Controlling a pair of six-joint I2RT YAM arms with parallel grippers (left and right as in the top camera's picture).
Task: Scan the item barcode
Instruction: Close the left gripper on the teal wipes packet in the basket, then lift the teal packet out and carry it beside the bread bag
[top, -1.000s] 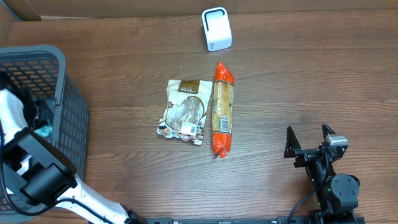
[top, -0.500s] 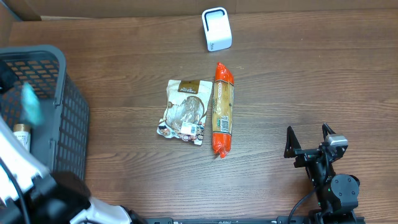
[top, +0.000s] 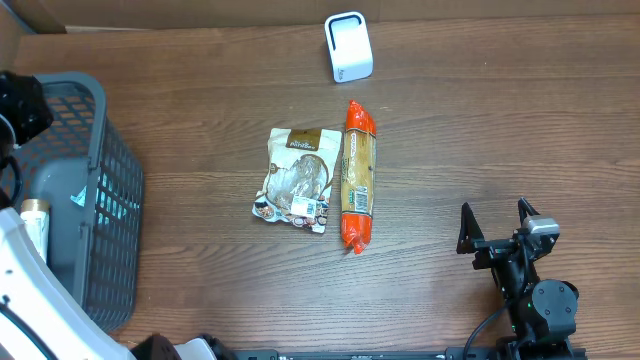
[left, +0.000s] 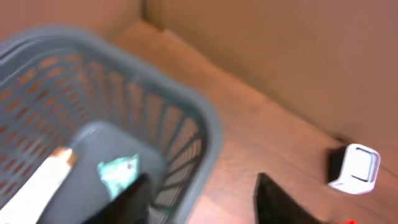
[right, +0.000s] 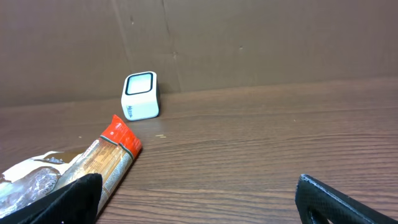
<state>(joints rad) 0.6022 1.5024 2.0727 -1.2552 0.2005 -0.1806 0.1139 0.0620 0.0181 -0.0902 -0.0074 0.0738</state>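
Plainly, no item is in hand at this moment, so we judge the task to be between one item and the next. The left claw (left: 199, 186) hangs above the far end of the grey basket (top: 118, 190) at the left edge of the table (top: 480, 130). Its fingers stand apart with nothing between them, though the left wrist view is blurred. Inside the basket we see a teal packet (left: 118, 173) and a pale item with a tan end (top: 36, 212) lying on the floor of it.

The right claw (top: 494, 212) rests low at the near right of the table, fingers spread wide and empty, facing the goods. The goods out on the table are the brown pouch (top: 297, 178) and the long orange pack (top: 358, 175). They lie touching side by side in the middle of the table, well apart from both claws. The white scanner (top: 349, 46) stands upright at the far edge, beyond the top end of the orange pack.

We can make out a barcode on both the pouch and the orange pack from here. The next move, we think, calls for the left arm to reach back down into the basket and close on a single item without dragging its neighbour. It must then turn whichever face carries the code toward the scanner's window.
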